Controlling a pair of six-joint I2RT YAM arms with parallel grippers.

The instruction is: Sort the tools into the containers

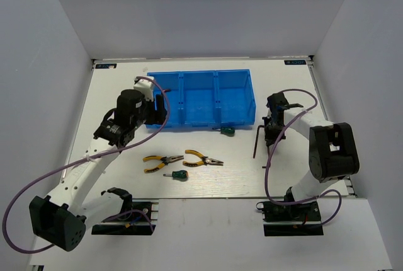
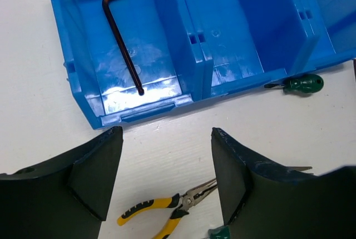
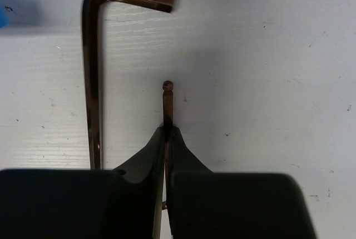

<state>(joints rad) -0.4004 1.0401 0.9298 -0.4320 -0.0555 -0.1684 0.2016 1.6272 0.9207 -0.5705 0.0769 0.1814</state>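
Note:
The blue tray (image 1: 208,118) has three compartments, and a dark hex key (image 2: 121,39) lies in the left one. My left gripper (image 1: 153,112) hangs open and empty (image 2: 167,134) over the table just in front of the tray (image 2: 150,108). My right gripper (image 1: 269,133) is shut (image 3: 167,129) on a thin hex key (image 3: 167,103) whose ball tip pokes out past the fingertips. Just left of it lies another L-shaped hex key (image 3: 92,83) (image 1: 257,140). On the table lie two yellow-handled pliers (image 1: 162,161) (image 1: 203,159) and two green screwdrivers (image 1: 177,175) (image 1: 225,131).
White walls close in the table on the left, the back and the right. One screwdriver (image 2: 300,84) lies against the tray's near wall. Purple cables loop beside both arms. The arm bases stand at the near edge.

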